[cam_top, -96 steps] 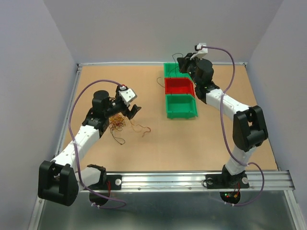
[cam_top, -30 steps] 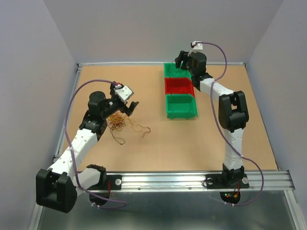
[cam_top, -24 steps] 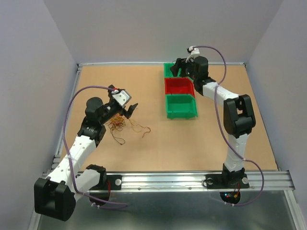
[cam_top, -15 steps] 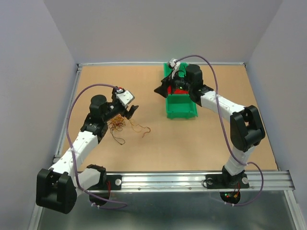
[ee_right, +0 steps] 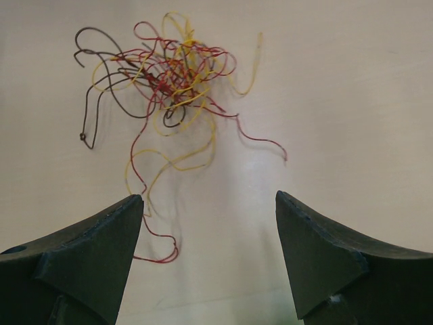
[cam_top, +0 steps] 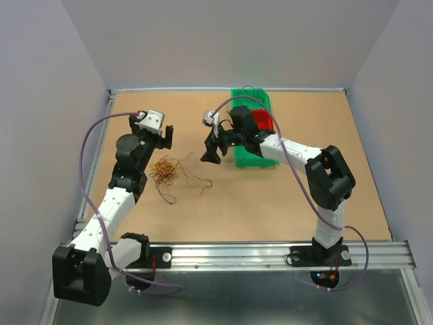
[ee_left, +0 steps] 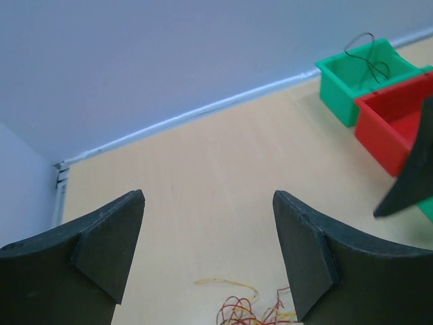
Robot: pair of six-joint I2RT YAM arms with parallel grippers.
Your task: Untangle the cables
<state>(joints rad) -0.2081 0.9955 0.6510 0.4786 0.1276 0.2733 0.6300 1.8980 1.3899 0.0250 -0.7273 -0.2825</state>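
Walls point(cam_top: 223, 40) close the table point(cam_top: 284, 203) on its left, far and right sides, and a metal rail point(cam_top: 270, 252) runs along the near edge, where my two bases are bolted. Brown board shows wide between the cables point(cam_top: 166, 169) and that rail, and again to the right of the bins.

The cables lie left of centre as one loose tangle of red, yellow and dark wires, flat on the board, with a few strands trailing to the right and to the near side. They sit well apart from the left edge.

My left gripper point(cam_top: 164, 135) hangs just beyond the far side of the tangle. Its jaws are spread wide with nothing between them. My right gripper point(cam_top: 211, 150) reaches left from the bins and points down at the board near the tangle's right side. Its jaws are also spread wide and hold nothing. In my right wrist view the wires lie beyond my fingertips, not touching them.

Right of centre, three bins stand in a row from far to near, side against side. The far green bin point(ee_left: 352, 74) holds a black wire point(ee_left: 369, 57) that loops up above its rim. The red bin point(ee_left: 392, 122) comes next, and one of my right fingers hides part of its inside. My right arm covers much of the near green bin point(cam_top: 260, 157), so I cannot tell what it holds.
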